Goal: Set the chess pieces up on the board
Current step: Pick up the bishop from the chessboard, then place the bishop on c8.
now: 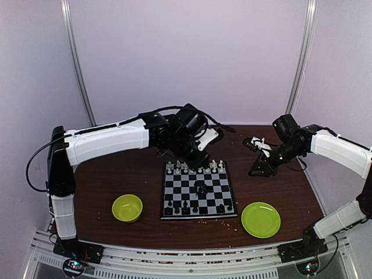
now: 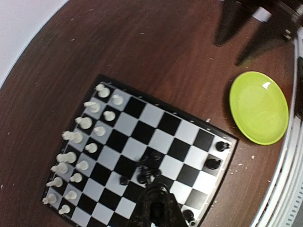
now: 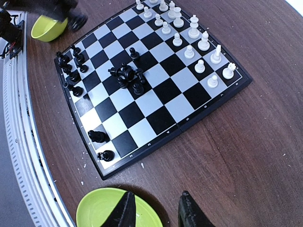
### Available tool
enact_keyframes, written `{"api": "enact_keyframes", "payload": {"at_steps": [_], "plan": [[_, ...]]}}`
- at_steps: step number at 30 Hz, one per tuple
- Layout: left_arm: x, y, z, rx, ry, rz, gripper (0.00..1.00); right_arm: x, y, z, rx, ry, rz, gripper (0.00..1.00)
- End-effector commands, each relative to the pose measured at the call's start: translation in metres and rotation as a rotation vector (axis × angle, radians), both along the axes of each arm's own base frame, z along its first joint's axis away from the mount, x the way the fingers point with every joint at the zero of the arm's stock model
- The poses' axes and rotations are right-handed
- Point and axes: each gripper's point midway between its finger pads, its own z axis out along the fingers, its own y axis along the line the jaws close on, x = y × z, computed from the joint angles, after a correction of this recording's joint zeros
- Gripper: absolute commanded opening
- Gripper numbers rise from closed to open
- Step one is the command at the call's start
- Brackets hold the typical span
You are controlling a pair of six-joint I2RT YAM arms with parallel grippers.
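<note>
The chessboard [image 1: 216, 199] lies at the table's centre; it also shows in the left wrist view [image 2: 163, 142] and the right wrist view [image 3: 156, 97]. White pieces [image 1: 195, 168] stand in two rows along its far side. Black pieces [image 1: 186, 204] stand along the near side, and a jumbled black cluster [image 1: 201, 187] lies mid-board, also in the wrist views [image 2: 149, 172] [image 3: 128, 75]. My left gripper [image 1: 200, 161] [image 2: 158, 189] hangs above the board, jaws together, nothing visible between them. My right gripper [image 1: 261, 164] [image 3: 156, 213] is open and empty, right of the board.
A green bowl [image 1: 127, 207] sits left of the board. A green plate [image 1: 261, 219] [image 3: 102, 210] sits at the near right, partly under my right gripper's left finger in the right wrist view. Small crumbs dot the table near the board's front edge.
</note>
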Motion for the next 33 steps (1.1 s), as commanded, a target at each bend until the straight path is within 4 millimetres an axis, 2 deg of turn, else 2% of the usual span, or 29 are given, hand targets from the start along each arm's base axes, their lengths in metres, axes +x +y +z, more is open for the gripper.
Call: {"api": "enact_keyframes", "payload": {"at_steps": [1,5,10,18,24,33], "plan": [[-0.049,-0.024,-0.027,0.004,0.047,-0.213,0.00,0.007,-0.003,0.011,-0.014,-0.044,-0.015,0.30],[-0.069,-0.029,-0.048,0.045,0.071,-0.290,0.00,0.007,-0.004,0.011,-0.016,-0.046,-0.018,0.30],[-0.085,-0.031,-0.074,0.099,0.110,-0.346,0.00,0.007,-0.003,0.013,-0.012,-0.054,-0.018,0.30],[-0.089,-0.035,-0.111,0.185,0.116,-0.357,0.00,0.007,-0.004,0.013,-0.013,-0.051,-0.018,0.30],[-0.090,-0.036,-0.126,0.205,0.132,-0.360,0.01,0.007,-0.004,0.013,-0.012,-0.051,-0.017,0.30],[-0.087,-0.036,-0.135,0.226,0.131,-0.344,0.01,0.006,-0.004,0.010,-0.016,-0.043,-0.015,0.30]]}}
